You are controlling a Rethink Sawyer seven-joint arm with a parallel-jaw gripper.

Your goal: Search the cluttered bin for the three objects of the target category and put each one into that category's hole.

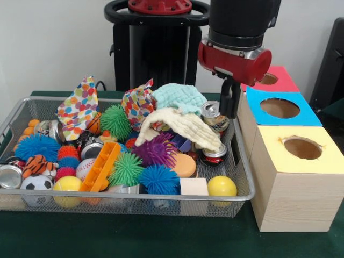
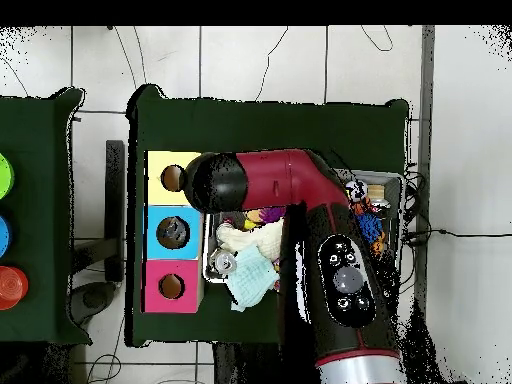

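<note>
From the front, the cluttered bin [image 1: 243, 196] sits on the green worktop [image 1: 134, 236], full of spiky balls, cloths and toys. One can [image 1: 214, 115] stands up near the bin's right end, half tucked under a cream cloth [image 1: 183, 128]. A second can [image 1: 214, 155] stands just below it, in front of the first. A third can [image 1: 11, 176] lies at the far left edge, its shiny end facing us. More silver round things show near the back left, but I cannot tell for sure what they are.

The pincer [image 1: 230, 99] hangs just beside the top can, on its right. I cannot tell if it is open or closed — only one dark piece shows.

The cans look hard and smooth, so they may slip. They are light, and thin walls can dent, so a soft squeeze across the round side looks best — not on the top. The cream cloth may drag along.

Three boxes with holes stand beside the bin — yellow [image 1: 302, 148], blue [image 1: 280, 107], pink [image 1: 269, 79].

From above, the big red arm [image 2: 300, 190] covers most of the bin [image 2: 392, 180]. One can [image 2: 223, 262] shows by the boxes, next to a pale green cloth [image 2: 252, 280]. The pincer is hidden there.
</note>
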